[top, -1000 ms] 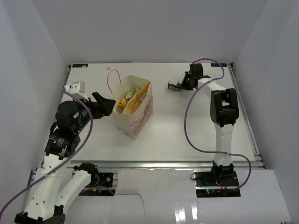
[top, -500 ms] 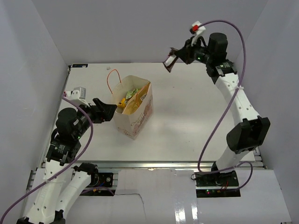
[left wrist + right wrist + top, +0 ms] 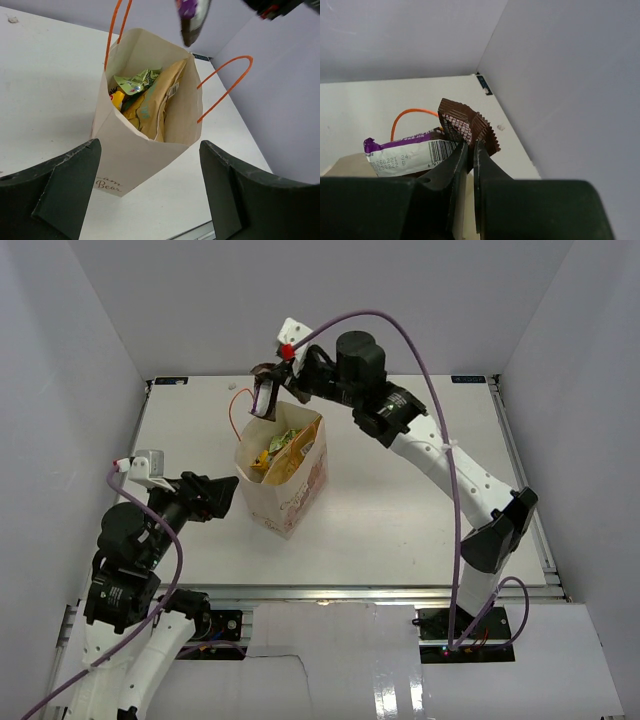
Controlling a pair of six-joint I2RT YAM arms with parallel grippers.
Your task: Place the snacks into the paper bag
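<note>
Swung from far right, the right end effector [image 3: 262, 390] pinches the dark brown-and-white bar [image 3: 264, 400] above the cream paper bag [image 3: 300, 495]; left wrist: left end effector [image 3: 150, 150] spread, tan crinkly chip bag [image 3: 157, 100], green pouch [image 3: 132, 82], yellow wrapper [image 3: 116, 99] inside; right wrist: bar clamped, only release likely remains.

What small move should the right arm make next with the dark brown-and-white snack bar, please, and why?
Probably ease the right gripper down and slightly toward the bag's middle, since its dark brown-and-white snack bar hangs pinched above the far rim of the cream paper bag, not yet inside.
</note>
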